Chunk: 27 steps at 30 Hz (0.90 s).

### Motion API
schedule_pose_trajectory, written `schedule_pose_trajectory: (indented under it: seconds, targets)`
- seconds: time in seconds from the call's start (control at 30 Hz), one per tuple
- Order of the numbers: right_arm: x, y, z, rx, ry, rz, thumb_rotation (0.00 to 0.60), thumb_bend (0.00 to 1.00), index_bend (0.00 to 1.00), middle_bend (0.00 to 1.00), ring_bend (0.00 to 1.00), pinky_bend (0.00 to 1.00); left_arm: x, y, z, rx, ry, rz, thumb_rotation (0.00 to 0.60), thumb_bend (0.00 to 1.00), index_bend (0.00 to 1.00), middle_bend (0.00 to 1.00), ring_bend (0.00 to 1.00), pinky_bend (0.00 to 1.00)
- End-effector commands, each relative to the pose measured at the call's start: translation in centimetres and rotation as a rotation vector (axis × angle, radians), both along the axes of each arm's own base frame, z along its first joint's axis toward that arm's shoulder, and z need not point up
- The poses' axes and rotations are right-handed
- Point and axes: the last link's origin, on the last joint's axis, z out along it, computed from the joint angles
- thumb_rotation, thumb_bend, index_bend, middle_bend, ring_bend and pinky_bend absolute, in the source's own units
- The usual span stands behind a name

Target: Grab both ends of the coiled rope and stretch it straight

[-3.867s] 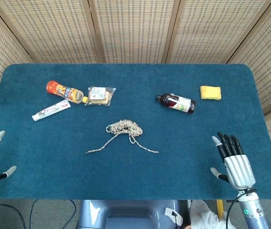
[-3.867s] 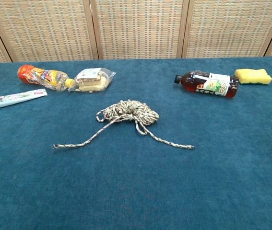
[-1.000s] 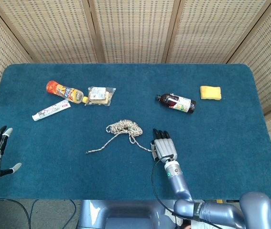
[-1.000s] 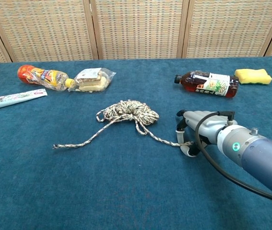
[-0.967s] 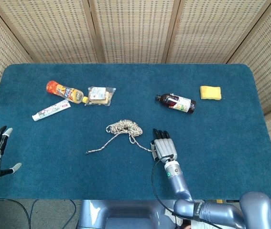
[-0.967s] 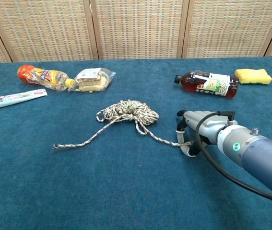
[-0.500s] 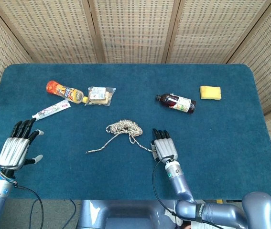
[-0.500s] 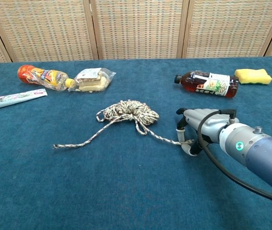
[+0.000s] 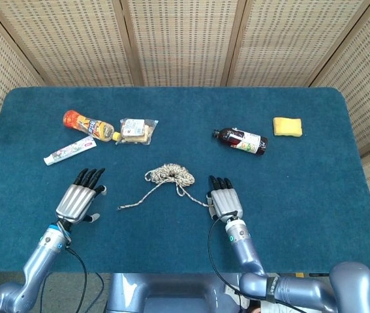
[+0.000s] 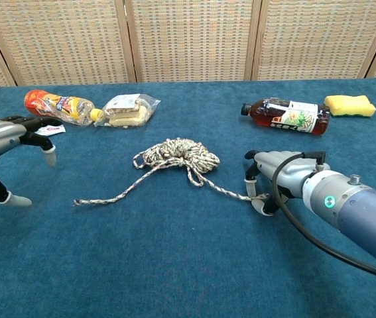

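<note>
The rope (image 9: 169, 174) (image 10: 178, 154) lies coiled at the table's middle, with two loose ends trailing toward me. Its left end (image 9: 121, 207) (image 10: 76, 202) lies free on the cloth. My left hand (image 9: 80, 197) (image 10: 2, 142) hovers to the left of that end, fingers spread, holding nothing. My right hand (image 9: 224, 199) (image 10: 277, 175) is down at the rope's right end (image 10: 257, 197). There the strand lies between the thumb and the fingertips (image 10: 248, 176), which stand apart. The very tip of the strand is hidden by the hand.
An orange bottle (image 9: 88, 124), a snack packet (image 9: 136, 130) and a toothpaste tube (image 9: 70, 150) lie at the back left. A dark bottle (image 9: 240, 139) and a yellow sponge (image 9: 287, 126) lie at the back right. Blue cloth (image 9: 302, 195) covers the table.
My left hand has swung in from the table's left edge toward the rope's left end. The right hand has come down to the right end, and the rope has barely shifted.
</note>
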Motion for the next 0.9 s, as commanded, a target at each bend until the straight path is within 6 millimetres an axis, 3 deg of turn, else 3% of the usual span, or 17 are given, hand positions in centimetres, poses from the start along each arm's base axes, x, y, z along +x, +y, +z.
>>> schedule_pose_trajectory:
  seconds: [0.03, 0.9]
  targets:
    - [0.0, 0.0, -0.1, 0.002, 0.0, -0.001, 0.6, 0.47, 0.67, 0.0, 0.0, 0.0, 0.2, 0.4, -1.5, -0.027, -0.003, -0.002, 0.6, 0.16, 0.42, 0.0, 0.0, 0.0]
    - [0.0, 0.2, -0.4, 0.004, 0.001, -0.007, 0.6, 0.47, 0.67, 0.0, 0.0, 0.0, 2.1, 1.2, -4.6, -0.127, -0.018, -0.003, 0.6, 0.31, 0.46, 0.0, 0.0, 0.0]
